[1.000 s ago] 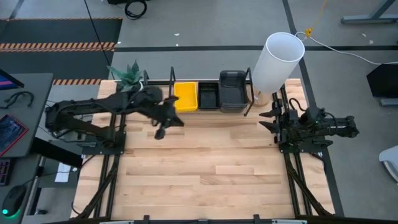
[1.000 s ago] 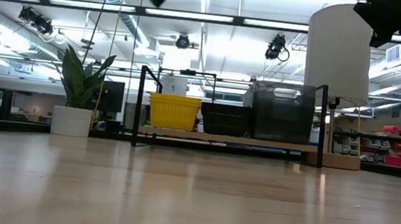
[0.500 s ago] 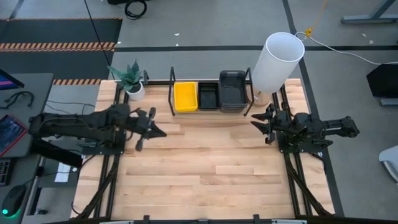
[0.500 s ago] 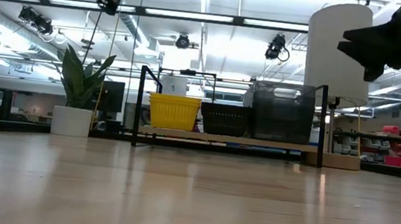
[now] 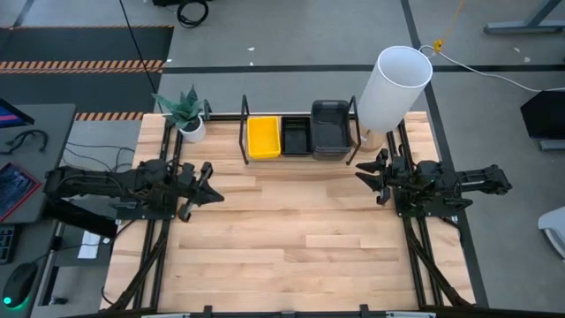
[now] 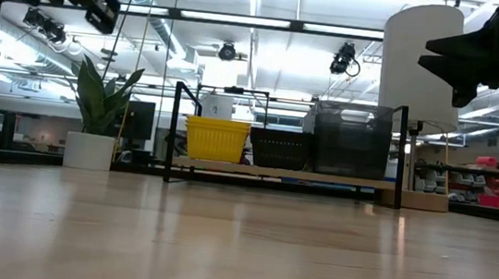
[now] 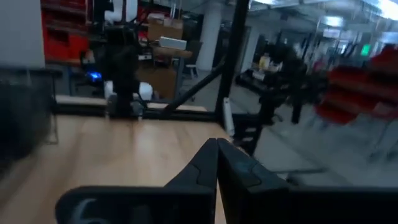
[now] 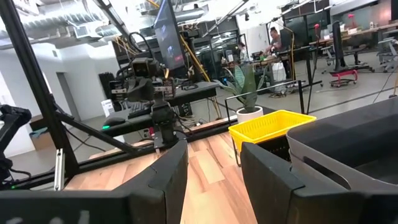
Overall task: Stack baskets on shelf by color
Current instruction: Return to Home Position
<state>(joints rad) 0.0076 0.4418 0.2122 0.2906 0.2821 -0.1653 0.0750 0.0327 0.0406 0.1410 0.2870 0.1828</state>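
Note:
The shelf (image 5: pixel 298 155) stands at the table's far edge; its board (image 6: pixel 283 173) shows in the low view. On the board rest a yellow basket stack (image 5: pixel 263 137) (image 6: pixel 216 140), a black slotted stack (image 5: pixel 295 135) (image 6: pixel 280 148) and a taller smoky-grey stack (image 5: pixel 329 129) (image 6: pixel 352 139), side by side. How many lie in each stack cannot be told. My left gripper (image 5: pixel 201 184) (image 7: pixel 216 152) hovers shut over the table's left part, away from the shelf. My right gripper (image 5: pixel 371 175) (image 8: pixel 214 168) hovers open near the shelf's right end, with the yellow basket (image 8: pixel 270 127) and grey basket (image 8: pixel 348 140) ahead of it.
A tall white cylinder (image 5: pixel 395 87) stands at the far right corner beside the shelf. A potted plant (image 5: pixel 185 113) sits at the far left corner. Bare wooden tabletop (image 5: pixel 291 230) spreads between the arms and toward the near edge.
My left gripper has drawn back from beside the yellow stack toward the table's left edge and come lower. My right gripper has dropped a little and reached slightly toward the table's middle. The baskets have stayed still.

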